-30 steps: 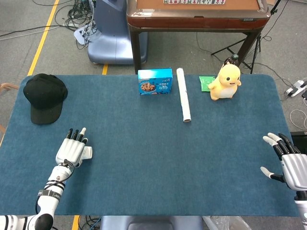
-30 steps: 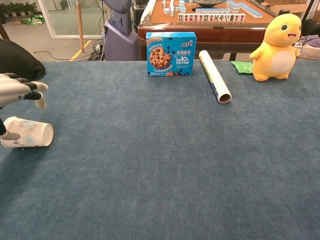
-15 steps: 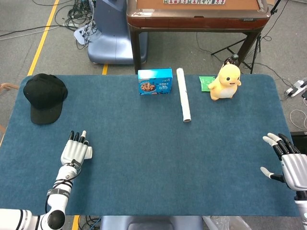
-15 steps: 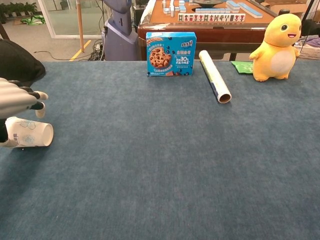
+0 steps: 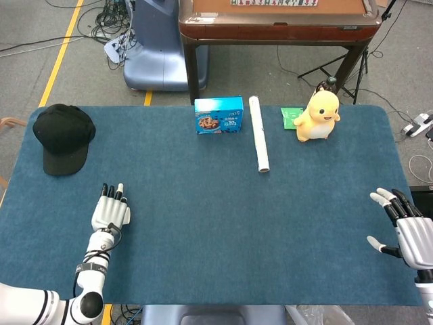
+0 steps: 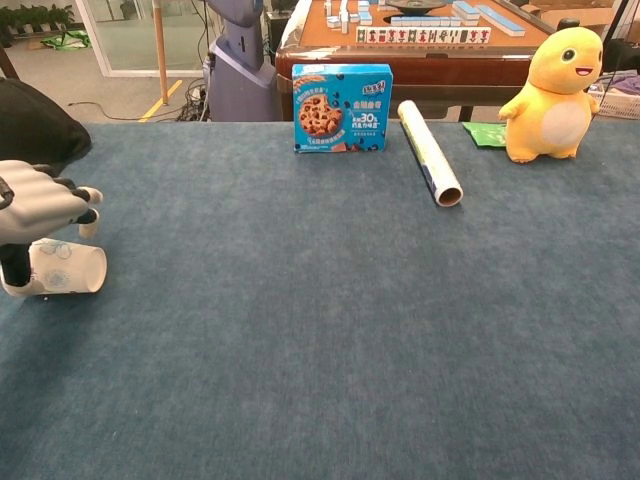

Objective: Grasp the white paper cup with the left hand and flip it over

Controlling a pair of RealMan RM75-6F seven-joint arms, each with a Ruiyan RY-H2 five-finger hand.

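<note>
The white paper cup lies on its side on the blue table cover, mouth pointing left, near the left edge. My left hand sits just above it, fingers reaching over its top and the thumb down by its open end; no firm grip shows. From the head view my left hand covers the cup, fingers stretched forward. My right hand stays at the table's right edge, fingers spread, holding nothing.
A black cap lies at the back left. Along the far edge stand a blue cookie box, a white roll, a green packet and a yellow duck plush. A brown table stands behind.
My left hand has moved only slightly and is still over the cup, hiding it in the head view. The cup has not moved. The right hand is unchanged.
</note>
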